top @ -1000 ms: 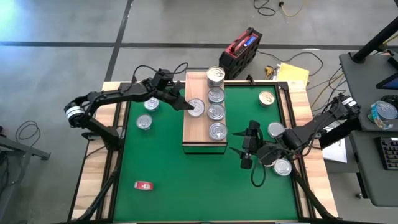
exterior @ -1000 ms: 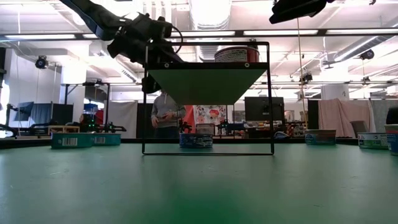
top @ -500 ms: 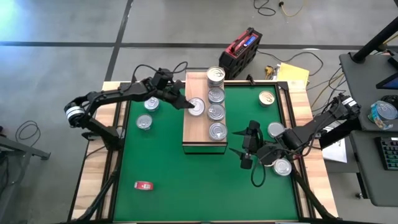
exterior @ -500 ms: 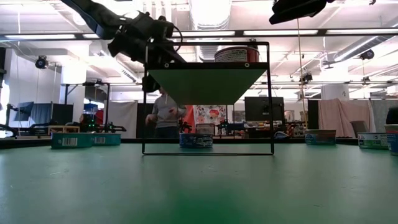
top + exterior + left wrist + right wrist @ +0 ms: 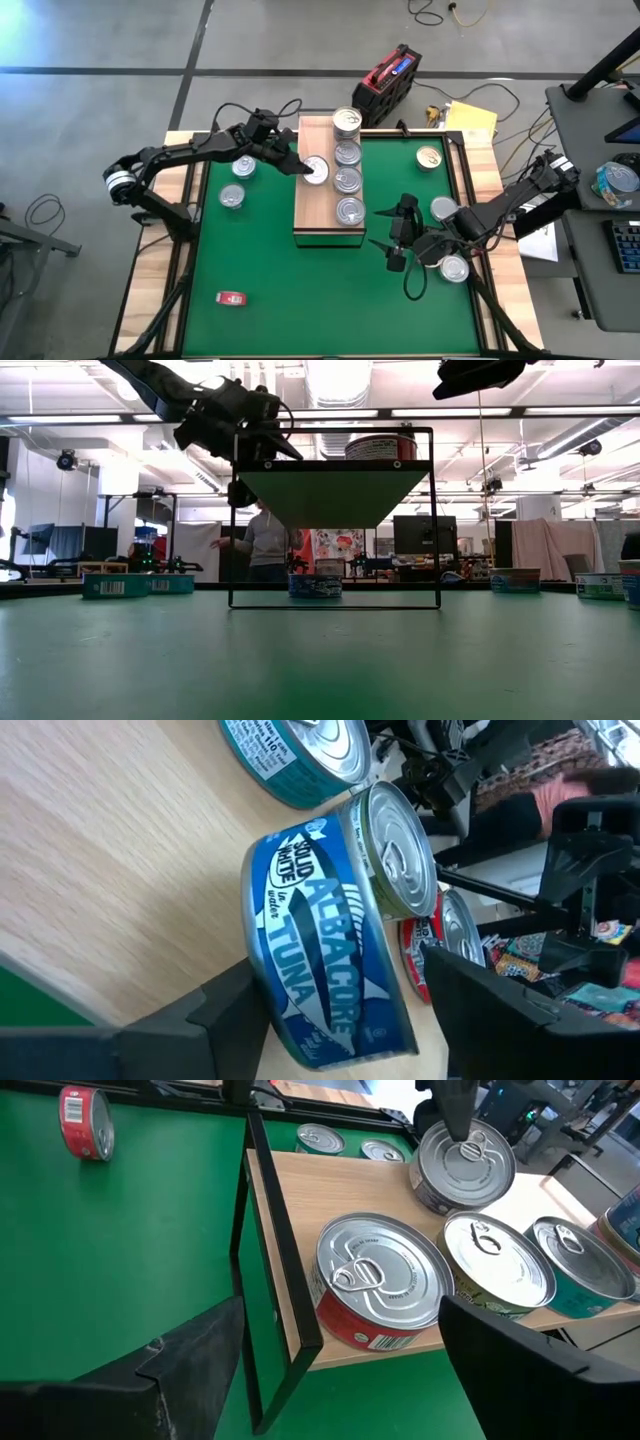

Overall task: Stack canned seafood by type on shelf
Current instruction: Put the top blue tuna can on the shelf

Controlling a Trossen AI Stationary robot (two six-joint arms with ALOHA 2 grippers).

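Two grippers in play. Left gripper (image 5: pixel 303 168) sits at the shelf's (image 5: pixel 308 215) left edge around the blue albacore tuna tin (image 5: pixel 325 970); its fingers (image 5: pixel 225 1010) have spread over the last second and now stand off the tin's sides, so I read it as released, tin resting on the wood. Right gripper (image 5: pixel 397 243) hovers over the green mat (image 5: pixel 270 290) just right of the shelf's near end, fingers also widened, holding nothing. Four silver-lidded tins line the shelf's right side, the red-labelled one (image 5: pixel 380 1285) nearest. Loose tins (image 5: pixel 454 268) remain left of the shelf (image 5: pixel 232 197) and near the right arm; a gold-lidded one (image 5: pixel 429 157) lies far right. Placement looks done; more tins still to fetch.
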